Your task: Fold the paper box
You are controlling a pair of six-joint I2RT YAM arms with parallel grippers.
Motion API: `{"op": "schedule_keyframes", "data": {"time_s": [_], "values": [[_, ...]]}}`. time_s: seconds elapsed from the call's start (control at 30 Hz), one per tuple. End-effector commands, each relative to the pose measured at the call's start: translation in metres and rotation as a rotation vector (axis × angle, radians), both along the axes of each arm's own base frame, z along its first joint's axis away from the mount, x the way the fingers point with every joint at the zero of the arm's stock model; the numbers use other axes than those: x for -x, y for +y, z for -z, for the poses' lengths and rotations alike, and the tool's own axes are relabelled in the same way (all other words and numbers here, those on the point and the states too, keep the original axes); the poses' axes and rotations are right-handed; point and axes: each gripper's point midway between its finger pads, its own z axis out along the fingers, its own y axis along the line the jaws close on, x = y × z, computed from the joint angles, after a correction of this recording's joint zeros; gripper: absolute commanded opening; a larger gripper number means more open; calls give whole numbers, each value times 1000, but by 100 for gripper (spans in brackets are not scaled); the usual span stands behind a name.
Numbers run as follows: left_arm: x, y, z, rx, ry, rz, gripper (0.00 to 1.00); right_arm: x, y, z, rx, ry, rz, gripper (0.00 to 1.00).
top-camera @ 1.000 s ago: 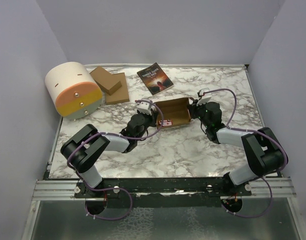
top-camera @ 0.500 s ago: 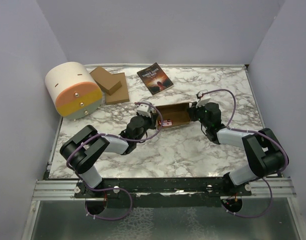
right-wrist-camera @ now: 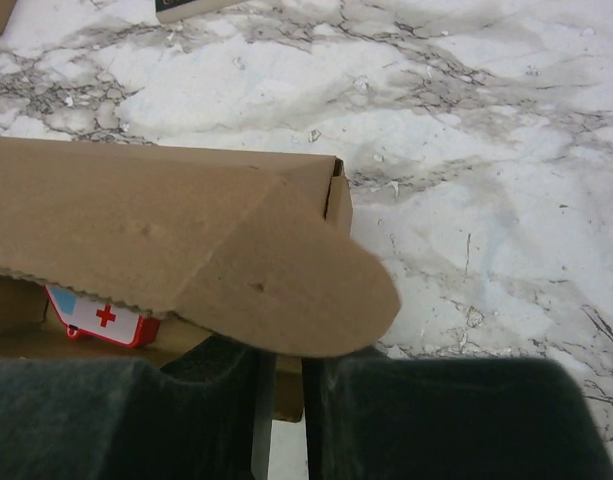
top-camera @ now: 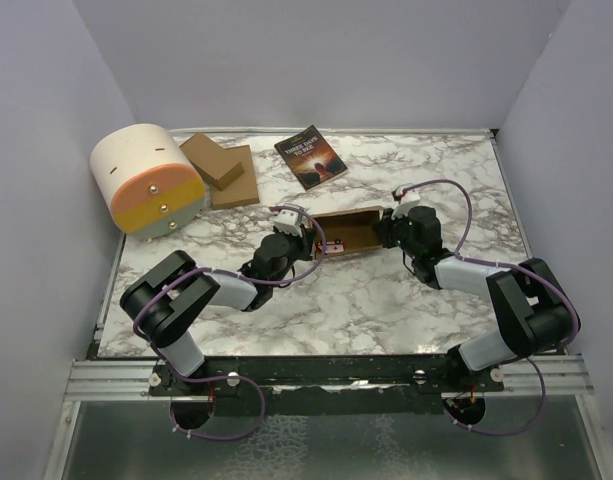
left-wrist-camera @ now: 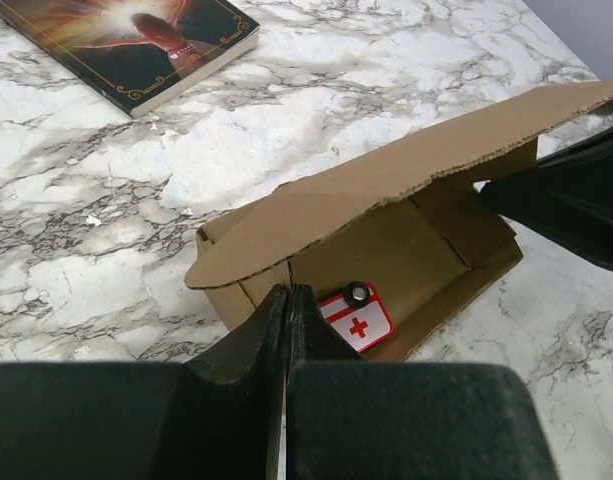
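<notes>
Left gripper [left-wrist-camera: 288,292]: I see fingers pressed together, holding thin cardboard, at box [left-wrist-camera: 406,255] left end | right gripper [right-wrist-camera: 281,360]: fingers a slit apart astride its right wall, grip I cannot tell | box: mid-table between both, lid half lowered | book [top-camera: 310,157]: beyond.

A plain brown cardboard box [right-wrist-camera: 116,225] lies on the white marble table [right-wrist-camera: 466,200], its lid's rounded tab [right-wrist-camera: 296,290] overhanging the right gripper's [right-wrist-camera: 281,365] dark, narrowly parted fingers. Under the lid's left side sits a red-cross card [right-wrist-camera: 101,315].
</notes>
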Motion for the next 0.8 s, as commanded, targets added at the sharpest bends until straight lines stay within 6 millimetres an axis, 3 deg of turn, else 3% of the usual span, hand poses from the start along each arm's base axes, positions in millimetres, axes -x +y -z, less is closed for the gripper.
{"op": "schedule_keyframes", "data": {"time_s": [0.0,0.3,0.47,0.77], "values": [[5,-1,1,5,10,3,0,1,-1,-6,-4,17,24,19],[4,-1,4,-3,15,3,0,-1,-4,-18,-9,-14,41,33],[5,-1,5,-9,17,2,0,0,-4,-29,-11,-37,31,47],[4,1,6,-19,19,-6,0,11,-10,-44,31,-53,-39,58]]}}
